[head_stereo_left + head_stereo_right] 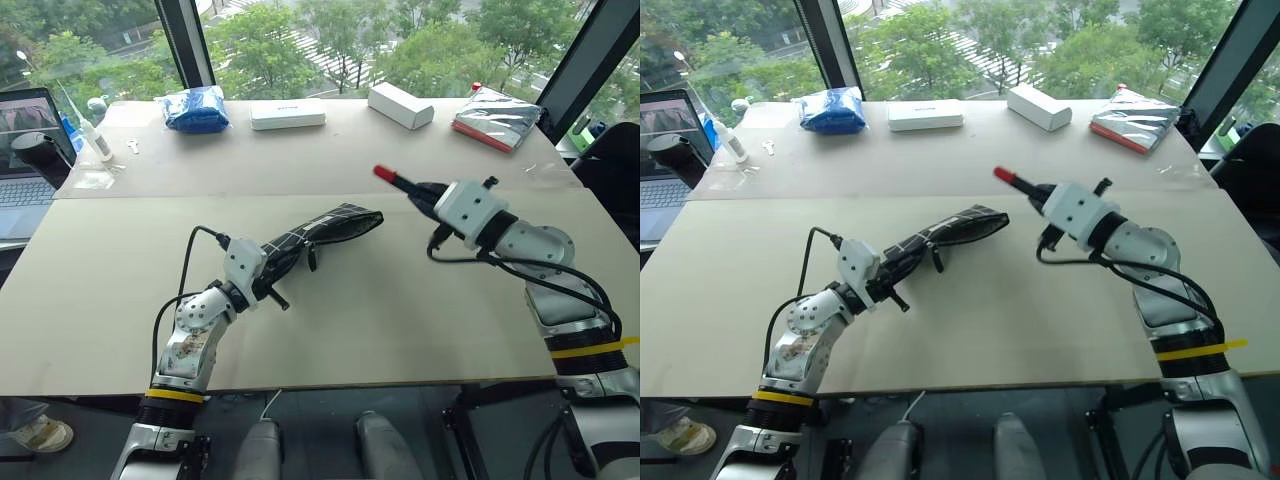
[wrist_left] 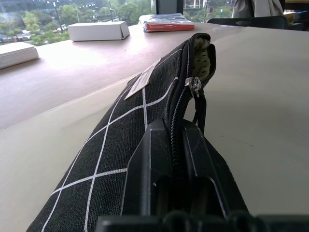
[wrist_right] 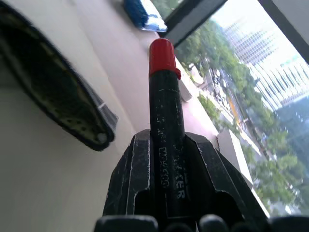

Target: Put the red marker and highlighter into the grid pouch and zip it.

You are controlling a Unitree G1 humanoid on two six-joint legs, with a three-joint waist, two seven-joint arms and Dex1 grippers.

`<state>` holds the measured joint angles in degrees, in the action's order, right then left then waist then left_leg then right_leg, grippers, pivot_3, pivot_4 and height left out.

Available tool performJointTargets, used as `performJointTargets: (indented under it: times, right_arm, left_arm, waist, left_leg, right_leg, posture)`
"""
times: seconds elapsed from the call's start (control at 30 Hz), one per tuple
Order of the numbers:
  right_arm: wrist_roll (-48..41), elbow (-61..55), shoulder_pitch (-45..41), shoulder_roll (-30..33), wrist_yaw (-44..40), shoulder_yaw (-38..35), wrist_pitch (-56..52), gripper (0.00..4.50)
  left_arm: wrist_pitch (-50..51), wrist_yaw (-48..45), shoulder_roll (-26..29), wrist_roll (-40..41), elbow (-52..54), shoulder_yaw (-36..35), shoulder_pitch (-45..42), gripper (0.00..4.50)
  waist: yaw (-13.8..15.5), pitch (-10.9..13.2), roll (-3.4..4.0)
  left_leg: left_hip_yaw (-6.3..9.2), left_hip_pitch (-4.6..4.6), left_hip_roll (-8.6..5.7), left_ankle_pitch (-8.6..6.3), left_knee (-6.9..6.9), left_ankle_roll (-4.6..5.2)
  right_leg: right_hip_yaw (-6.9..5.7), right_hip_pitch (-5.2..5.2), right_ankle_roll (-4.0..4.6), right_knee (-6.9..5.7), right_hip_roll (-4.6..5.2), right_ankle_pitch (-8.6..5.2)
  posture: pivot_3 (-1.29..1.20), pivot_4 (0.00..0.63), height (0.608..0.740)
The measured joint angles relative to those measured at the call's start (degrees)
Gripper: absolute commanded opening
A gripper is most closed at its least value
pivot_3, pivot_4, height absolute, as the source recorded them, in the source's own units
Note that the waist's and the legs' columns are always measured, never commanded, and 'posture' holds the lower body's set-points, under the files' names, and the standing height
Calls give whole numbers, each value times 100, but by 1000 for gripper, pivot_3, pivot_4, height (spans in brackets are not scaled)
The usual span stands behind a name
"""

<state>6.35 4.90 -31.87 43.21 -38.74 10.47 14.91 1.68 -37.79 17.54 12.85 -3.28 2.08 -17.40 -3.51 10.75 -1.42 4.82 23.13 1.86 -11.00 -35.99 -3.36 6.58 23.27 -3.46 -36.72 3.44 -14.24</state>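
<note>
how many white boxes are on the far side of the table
2. A long flat white rectangular box lies beside the crumpled blue plastic bag; a shorter white cardboard box sits angled, toward the silver packet.

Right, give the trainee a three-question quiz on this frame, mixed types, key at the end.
1. True or false: the right gripper holds the red marker.
2. The grid pouch is gripped by: A) the left gripper; B) nothing; C) a person's hand.
3. Is the pouch's end nearest the marker open or zipped shut?

Key: 1 true. 2 A. 3 open, the pale lining shows at its mouth.
</note>
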Motion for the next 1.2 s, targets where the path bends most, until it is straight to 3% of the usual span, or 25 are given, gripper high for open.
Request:
performJointTargets:
  times: [0.27, 0.77, 1.2]
  right_arm:
    - [758, 828, -180, 96, -131, 303, 1321, 554]
    - [1322, 1519, -773, -296, -114, 600, 1776, 554]
    - [2315, 2745, -1782, -1240, 371, 1382, 2517, 554]
  left_arm:
    - [0, -37, -22, 0, -8, 12, -18, 0]
    - [-120, -189, -19, -132, -138, 161, -17, 0]
    - [-240, -292, -7, -141, -267, 135, -20, 0]
  waist:
    - [16, 1, -1]
    - [24, 0, -1]
    - [-7, 0, 0]
  left_leg:
    - [0, -2, 0, 0, 0, 0]
    - [0, -4, 0, 0, -1, 0]
    - [0, -9, 1, 0, 1, 0]
  right_leg:
    - [1, 0, 3, -2, 1, 1]
    - [2, -1, 4, -4, 1, 3]
    - [1, -2, 6, -7, 0, 3]
  posture:
    - [0, 150, 740]
    - [0, 150, 740]
    - [0, 150, 740]
